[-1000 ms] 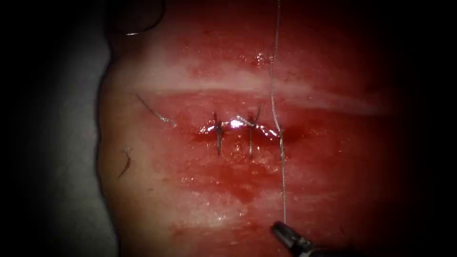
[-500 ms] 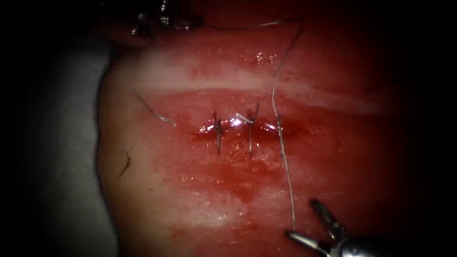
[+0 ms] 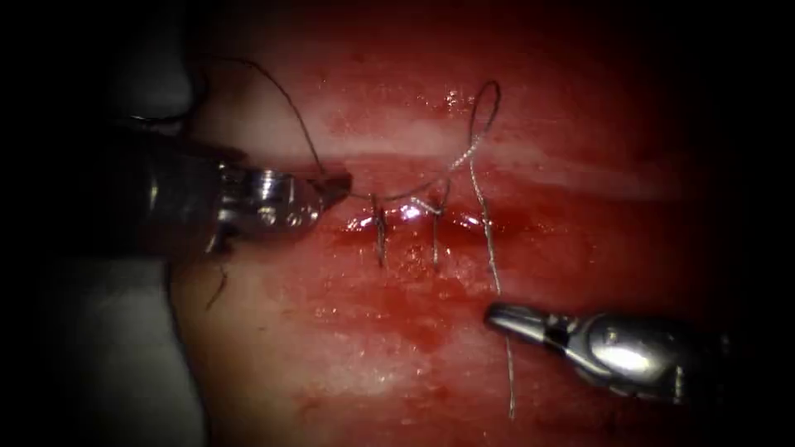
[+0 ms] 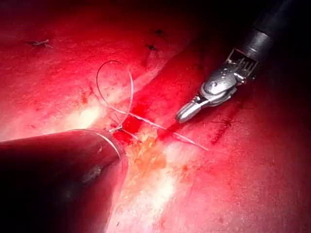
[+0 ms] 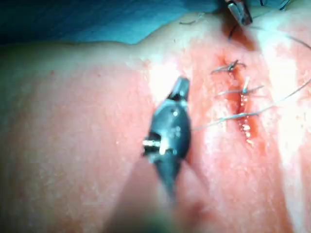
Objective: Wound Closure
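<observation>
The cut runs across the tissue with two tied stitches in it. A third pass of thread crosses its right end. Beyond the cut this thread curls into a loop, then runs left into my left tool, which is shut on it at the cut's left end. The free tail lies on the near side. My right tool hovers over that tail with its jaws shut and nothing in them; the left wrist view has its tip apart from the tail.
Red stains the tissue below the cut. A short cut end of thread lies near the tissue's left edge, with grey cloth beyond it. A dark strand arcs up and left from the left tool.
The right tool let go of the thread tail, shut its jaws and moved up toward the cut. The left tool came in from the upper left, took the thread and drew it left into a loop.
</observation>
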Controlling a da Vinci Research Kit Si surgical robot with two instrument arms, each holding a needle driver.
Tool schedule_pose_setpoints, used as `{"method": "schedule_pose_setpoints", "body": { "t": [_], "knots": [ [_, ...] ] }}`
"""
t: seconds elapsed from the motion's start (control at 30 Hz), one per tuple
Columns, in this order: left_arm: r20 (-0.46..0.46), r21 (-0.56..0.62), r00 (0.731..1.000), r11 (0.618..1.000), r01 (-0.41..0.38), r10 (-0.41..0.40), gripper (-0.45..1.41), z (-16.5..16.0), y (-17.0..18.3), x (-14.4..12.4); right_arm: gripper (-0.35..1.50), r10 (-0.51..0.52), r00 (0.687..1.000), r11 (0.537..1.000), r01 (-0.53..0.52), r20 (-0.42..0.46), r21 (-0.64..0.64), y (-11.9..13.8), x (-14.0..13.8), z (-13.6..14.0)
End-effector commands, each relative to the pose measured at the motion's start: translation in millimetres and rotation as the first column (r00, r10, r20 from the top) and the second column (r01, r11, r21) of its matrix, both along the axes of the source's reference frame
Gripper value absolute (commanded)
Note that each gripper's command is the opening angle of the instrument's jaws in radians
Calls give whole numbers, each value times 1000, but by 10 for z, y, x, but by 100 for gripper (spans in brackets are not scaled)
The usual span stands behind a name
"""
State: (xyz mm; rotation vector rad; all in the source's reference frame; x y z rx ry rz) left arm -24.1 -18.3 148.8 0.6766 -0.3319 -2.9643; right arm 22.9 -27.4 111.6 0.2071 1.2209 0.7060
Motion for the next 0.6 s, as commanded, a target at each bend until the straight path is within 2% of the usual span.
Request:
{"method": "schedule_pose_setpoints", "body": {
  "t": [0.03,0.07,0.13,0.33,0.53,0.6],
  "knots": [
    [11,-3,1000,1000,-9,9,-45,8,-16,-11,-35,-15,999,1000,15,-31,-10,14,5,18],
    [20,-12,1000,1000,-21,21,-45,11,-27,-19,-35,-28,997,999,26,-76,-24,35,6,29],
    [28,-22,999,999,-33,34,-45,13,-37,-26,-35,-39,994,999,36,-100,-29,54,10,40],
    [22,-46,998,997,-58,59,-45,23,-59,-36,-35,-85,985,996,80,-149,-38,99,25,64],
    [-29,-87,994,991,-105,103,-45,36,-64,-55,-35,-124,963,992,129,-237,3,125,37,74],
    [-39,-95,993,989,-114,111,-45,38,-60,-62,-35,-146,943,987,158,-299,19,130,38,73]
  ]
}}
